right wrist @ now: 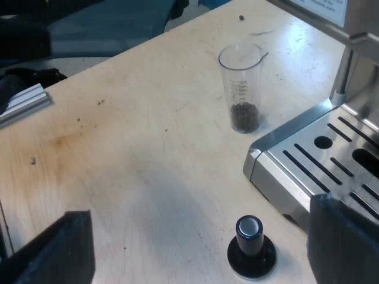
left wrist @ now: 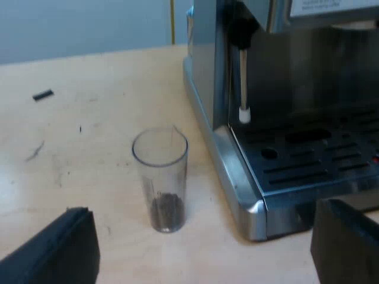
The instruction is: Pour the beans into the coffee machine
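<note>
Nothing is poured yet: the glass (left wrist: 160, 180) stands upright on the table (left wrist: 89, 148) just beside the machine (left wrist: 237, 177), with the beans (left wrist: 167, 212) lying in its bottom. The left gripper (left wrist: 204, 242) and right gripper (right wrist: 201, 242) both hover near it, fingers spread wide and empty. By my judgement, grasping, lifting and tipping over the machine's top are all left.

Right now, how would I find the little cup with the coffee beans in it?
Find the big silver espresso machine. On the wooden table, beside the corner of its drip tray, stands the measuring glass. It is tall and see-through with dark beans at its bottom, unlike the short black tamper.
</note>
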{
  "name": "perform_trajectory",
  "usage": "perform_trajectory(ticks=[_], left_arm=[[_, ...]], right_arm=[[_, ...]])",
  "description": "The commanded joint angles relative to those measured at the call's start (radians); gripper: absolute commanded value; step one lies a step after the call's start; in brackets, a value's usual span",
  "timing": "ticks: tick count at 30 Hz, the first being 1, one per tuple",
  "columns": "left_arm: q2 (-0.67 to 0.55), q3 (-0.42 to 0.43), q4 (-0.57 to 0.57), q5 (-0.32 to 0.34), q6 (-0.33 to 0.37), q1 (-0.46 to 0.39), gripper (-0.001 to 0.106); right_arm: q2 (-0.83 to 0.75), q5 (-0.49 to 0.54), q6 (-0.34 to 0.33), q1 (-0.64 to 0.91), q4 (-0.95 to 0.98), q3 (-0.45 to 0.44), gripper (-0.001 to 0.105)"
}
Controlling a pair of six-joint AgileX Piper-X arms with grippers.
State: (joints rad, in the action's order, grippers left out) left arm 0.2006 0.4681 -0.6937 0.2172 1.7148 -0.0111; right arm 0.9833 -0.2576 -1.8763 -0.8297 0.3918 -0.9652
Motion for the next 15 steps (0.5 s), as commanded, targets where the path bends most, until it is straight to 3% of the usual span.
perform_trajectory(ticks=[1,3,8,15], left_arm=[[0.001,-0.023,0.078,-0.004,0.010,0.005,0.090],[0.002,-0.039,0.109,-0.008,0.010,0.005,0.090],[0.004,-0.112,0.227,-0.124,0.010,0.005,0.090],[0.004,-0.180,0.307,-0.104,0.010,0.005,0.090]], right_arm=[[-0.001,-0.007,-0.005,-0.003,-0.013,-0.003,0.079],[-0.001,-0.007,-0.005,-0.003,-0.013,-0.003,0.079],[-0.001,-0.007,-0.005,-0.003,-0.013,-0.003,0.079],[-0.001,-0.007,-0.005,-0.003,-0.013,-0.003,0.079]])
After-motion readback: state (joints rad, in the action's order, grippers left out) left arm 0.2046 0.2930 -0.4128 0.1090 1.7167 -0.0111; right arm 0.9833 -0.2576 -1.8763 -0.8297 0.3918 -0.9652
